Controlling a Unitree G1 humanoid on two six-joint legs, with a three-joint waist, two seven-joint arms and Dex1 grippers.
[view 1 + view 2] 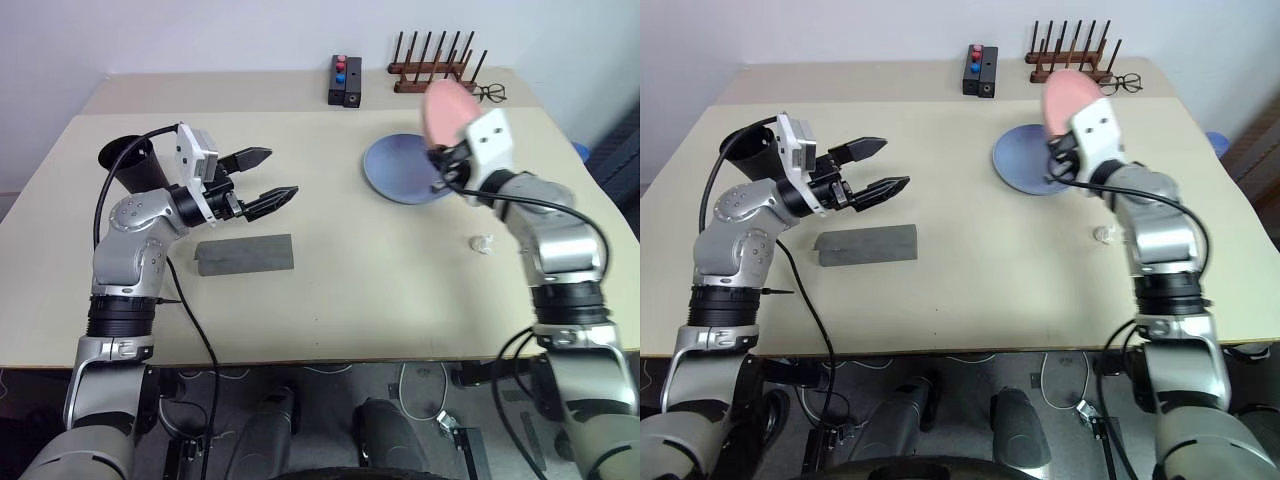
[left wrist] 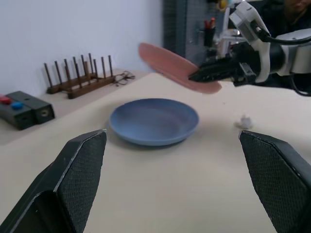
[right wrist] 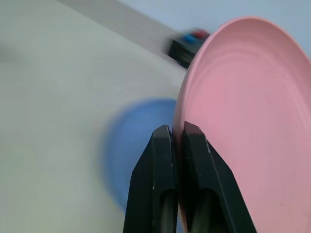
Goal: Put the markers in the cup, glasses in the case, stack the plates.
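Lying nearest on the pale tabletop [image 1: 330,310] is the case [image 1: 245,253], a flat grey felt-like rectangle, soft and matte, its flap closed as far as can be seen. Just beyond it hovers the left claw [image 1: 266,180], its two black fingers spread wide and holding nothing. Behind that arm stands the cup [image 1: 128,160], a matte black tumbler that flares toward the rim. To the right, a small crumpled whitish scrap [image 1: 483,243] sits alone.

Farther back on the right, the right claw [image 1: 440,168] is clenched on the rim of the pink plate [image 1: 449,110], carrying it tilted in the air above the blue plate [image 1: 400,170], which lies flat on the tabletop. In the right wrist view the fingers [image 3: 154,165] pinch the thin edge, one on each face. Both plates look like smooth, rigid, lightweight plastic: shallow, round, faintly ringed. An edge pinch is probably the only workable hold, but a slick rim could swivel or slip, so lowering it level and centred seems wise.

Along the far edge stand a black box [image 1: 345,80] with red and blue buttons, a dark wooden peg rack [image 1: 432,62], and thin-rimmed spectacles [image 1: 490,93] beside it.
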